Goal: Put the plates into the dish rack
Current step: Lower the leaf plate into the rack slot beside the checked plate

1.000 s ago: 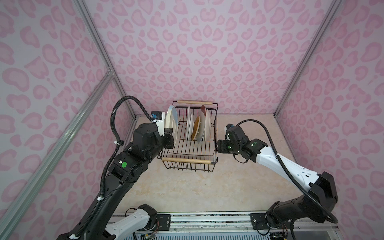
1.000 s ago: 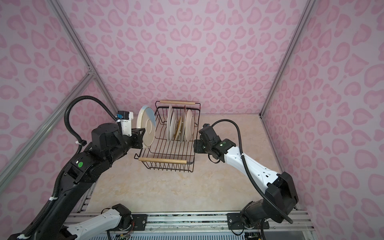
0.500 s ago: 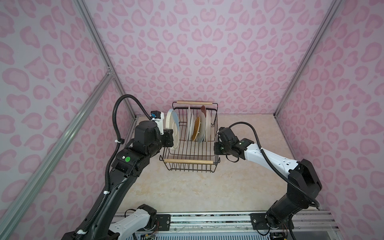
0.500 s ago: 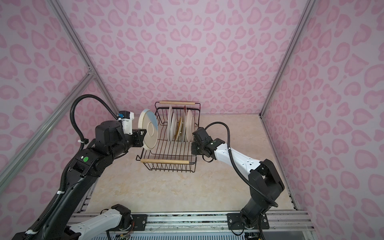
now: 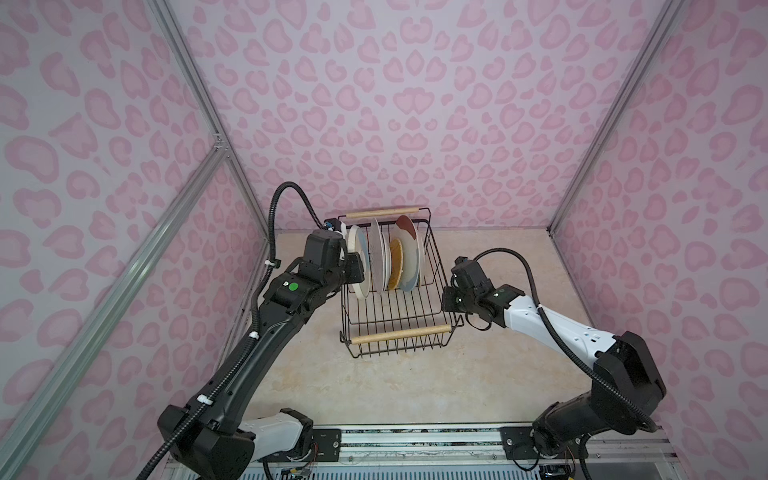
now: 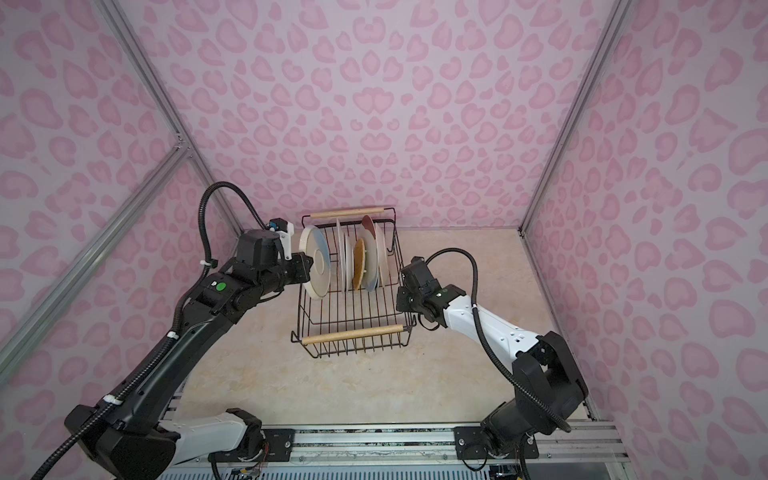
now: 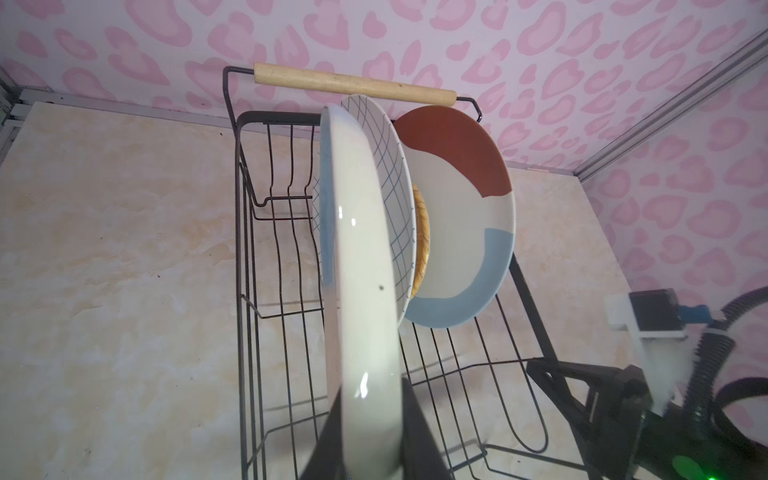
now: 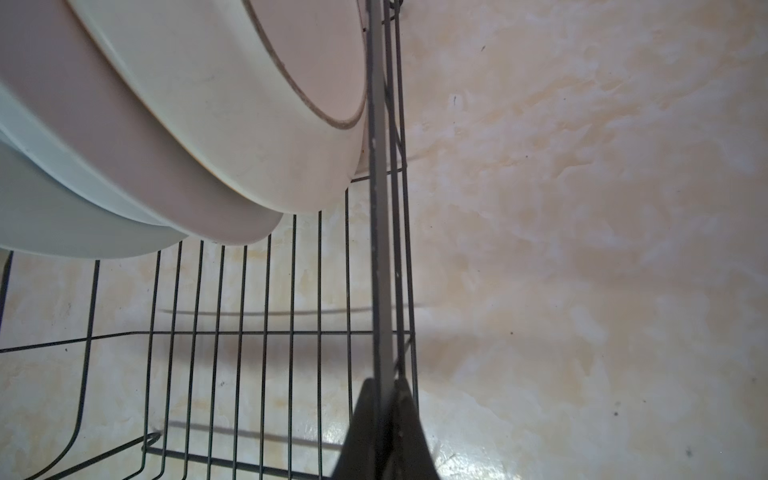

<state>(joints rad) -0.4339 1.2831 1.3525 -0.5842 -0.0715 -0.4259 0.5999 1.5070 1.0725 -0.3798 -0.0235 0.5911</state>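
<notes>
At the left wall of the black wire dish rack with wooden rod handles [image 5: 401, 334], the left gripper [image 7: 372, 440] clamps a round cream-and-blue plate [image 7: 361, 249] upright. The right gripper [image 8: 384, 415] is closed on the right rim [image 8: 376, 208], steadying it. The plate appears unseated and needs lowering into a free slot.

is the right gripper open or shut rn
Shut, on the dish rack: in the right wrist view the right gripper's two black fingers are clamped on the rack's grey side rim bar with no gap.
</notes>
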